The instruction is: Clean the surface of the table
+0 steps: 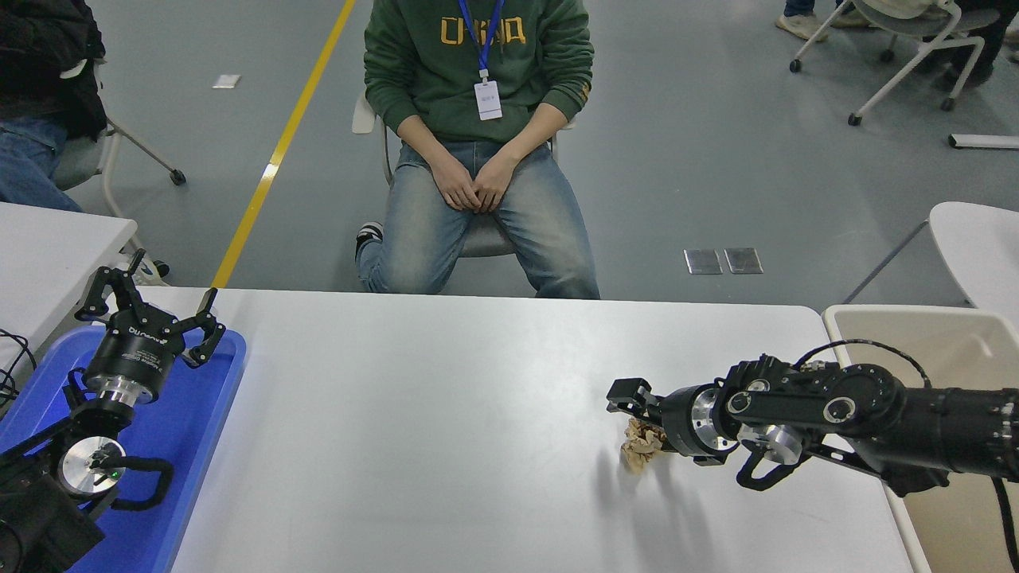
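a wide white tabletop [446, 446] with rounded corners fills the lower half of the head view. right of its centre lies a crumpled ball of brown paper [637, 452], resting on the table surface. the right gripper [633, 410] comes in from the right edge on a long black arm, pointing steeply down and tilted to the left. it sits directly over the paper ball and covers the ball's upper right part. one black fingertip [623, 391] juts out just above the ball; whether the fingers are spread or closed around the paper cannot be told from this angle.

at the lower left, the left gripper [151, 314] is parked above a blue plastic tray [211, 414] that overlaps the table's left edge. its fingers [97, 293] are spread wide apart, holding nothing.

beside the table's right end stands a beige bin [931, 338] (only partly in view, with the right arm crossing over it). a smaller white table [48, 247] shows at the left edge.

a person in a green hoodie [478, 60] and blue jeans sits on a chair beyond the table's far side, hands [474, 187] clasped between the knees. a yellow floor line [279, 151] runs diagonally across the grey floor behind.
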